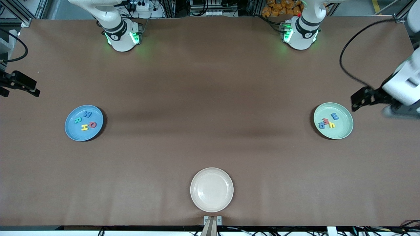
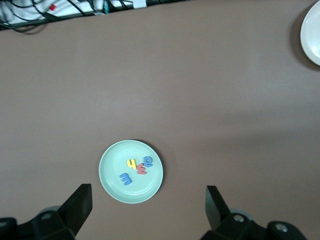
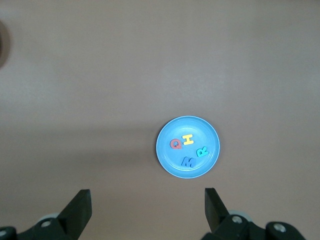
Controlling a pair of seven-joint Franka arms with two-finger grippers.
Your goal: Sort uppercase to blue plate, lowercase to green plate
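The blue plate lies toward the right arm's end and holds the uppercase letters: blue M, teal R, yellow H, red Q. The green plate lies toward the left arm's end with the lowercase letters: blue m, red w, blue a, yellow h. My left gripper hangs open and empty high beside the green plate. My right gripper hangs open and empty high beside the blue plate.
A cream-white plate with nothing in it sits near the table's front edge, midway between the two ends. Brown paper covers the whole table. Both arm bases stand along the edge farthest from the front camera.
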